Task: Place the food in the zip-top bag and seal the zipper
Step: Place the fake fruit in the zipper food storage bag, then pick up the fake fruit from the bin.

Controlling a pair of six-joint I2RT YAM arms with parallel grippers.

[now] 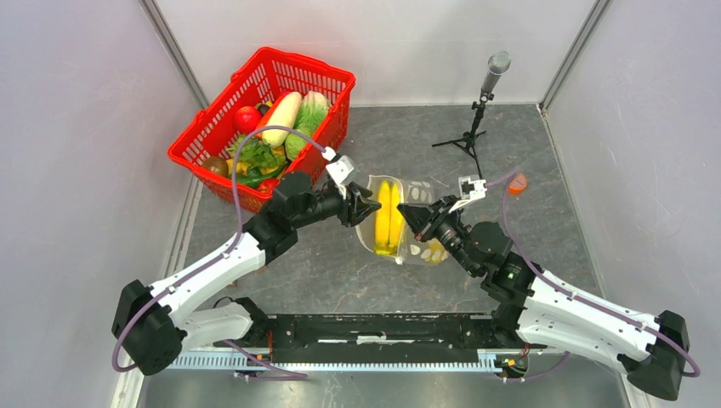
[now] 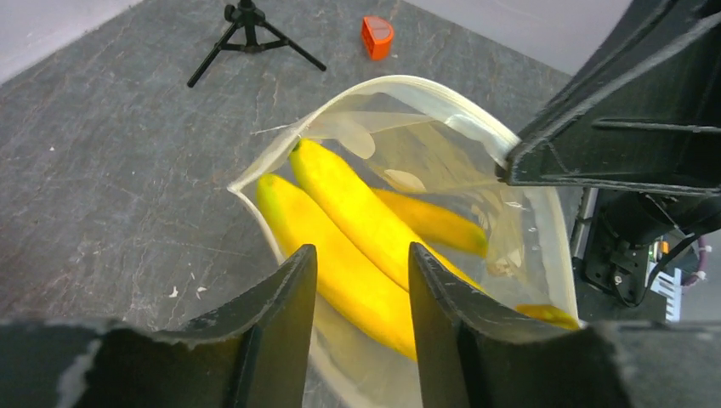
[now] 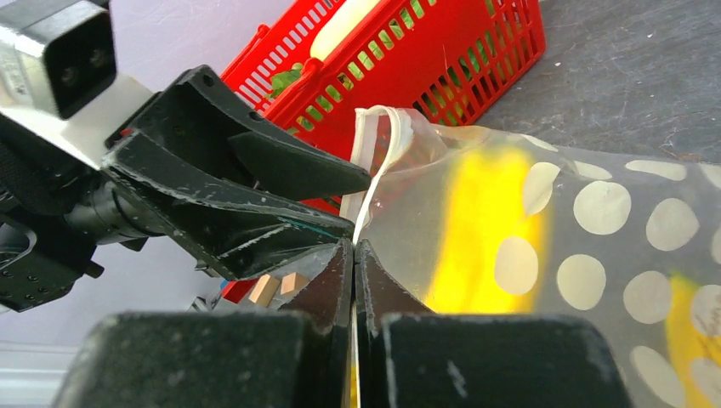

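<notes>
The zip-top bag (image 1: 406, 223), clear with white dots, is held up off the grey table at its middle, mouth open. Yellow bananas (image 1: 388, 217) lie inside it; they also show in the left wrist view (image 2: 357, 221). My left gripper (image 1: 367, 206) is open, and its fingers (image 2: 285, 314) straddle the near rim of the bag's mouth above the bananas. My right gripper (image 3: 354, 244) is shut on the whitish zipper strip (image 3: 376, 166) at the bag's edge (image 3: 595, 212). More food, including a tomato (image 1: 246, 117) and green leafy pieces (image 1: 259, 155), lies in the red basket.
The red basket (image 1: 327, 81) stands at the back left, close behind my left arm. A microphone on a tripod (image 1: 476, 119) stands at the back right. A small orange object (image 1: 517, 182) lies to the right of the bag. Wooden cubes (image 3: 281, 285) lie near the basket.
</notes>
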